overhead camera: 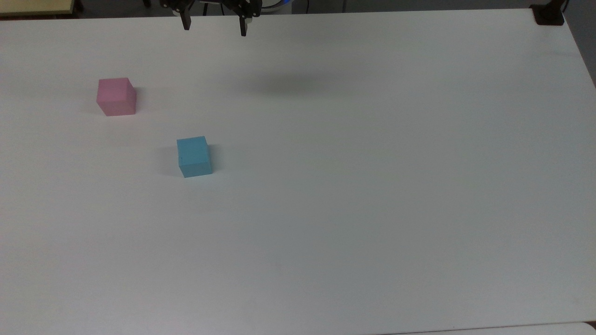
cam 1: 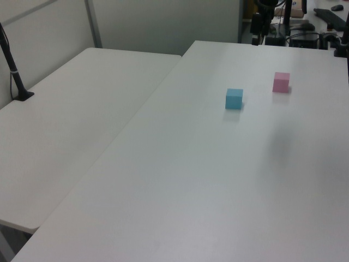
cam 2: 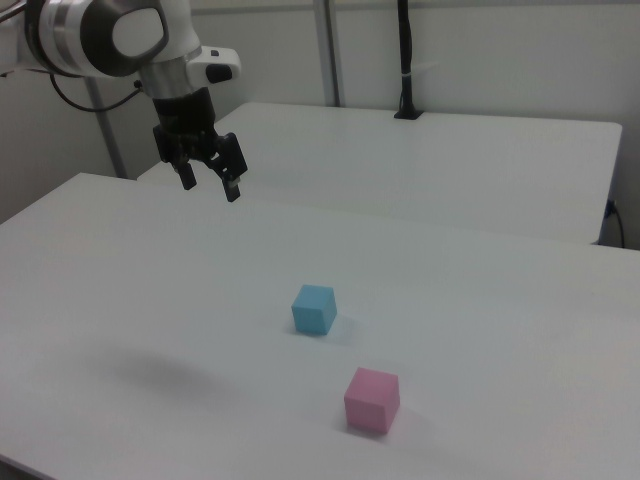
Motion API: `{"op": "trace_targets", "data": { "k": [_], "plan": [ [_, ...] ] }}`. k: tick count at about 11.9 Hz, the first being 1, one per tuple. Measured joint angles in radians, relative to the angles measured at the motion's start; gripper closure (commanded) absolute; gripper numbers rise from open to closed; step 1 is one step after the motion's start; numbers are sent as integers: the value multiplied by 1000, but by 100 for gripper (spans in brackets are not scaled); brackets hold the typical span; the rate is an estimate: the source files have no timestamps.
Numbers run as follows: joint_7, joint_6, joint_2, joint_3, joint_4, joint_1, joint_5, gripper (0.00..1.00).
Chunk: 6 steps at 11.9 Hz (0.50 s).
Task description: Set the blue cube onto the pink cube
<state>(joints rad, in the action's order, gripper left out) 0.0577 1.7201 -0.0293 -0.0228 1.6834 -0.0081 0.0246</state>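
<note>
Even, soft overhead light; faint shadows.

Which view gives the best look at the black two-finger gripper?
The right view: the black two-finger gripper hangs open above the white table, wrist and arm visible. The top view shows just its two fingertips at the upper edge.

Blue cube (overhead camera: 194, 156): small, matte, sky-blue, plain faces. It sat flat on one face, upright, turned slightly out of square with the frame in the top view. Nothing touched it.

Pink cube (overhead camera: 116, 97): small, matte, pale pink, plain faces, same size as the blue one. It also sat flat and upright, alone.

In the top view the pink cube lay at about 10 o'clock from the blue cube, near but clearly apart. In the right view it lay at about 5 o'clock from it.
</note>
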Motion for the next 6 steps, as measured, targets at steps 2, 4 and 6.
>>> {"op": "trace_targets", "data": {
  "k": [2, 4, 6],
  "plan": [
    [0, -2, 0, -3, 0, 1, 0, 0],
    [0, -2, 0, -3, 0, 4, 0, 0],
    [0, -2, 0, -3, 0, 5, 0, 0]
  ]
}}
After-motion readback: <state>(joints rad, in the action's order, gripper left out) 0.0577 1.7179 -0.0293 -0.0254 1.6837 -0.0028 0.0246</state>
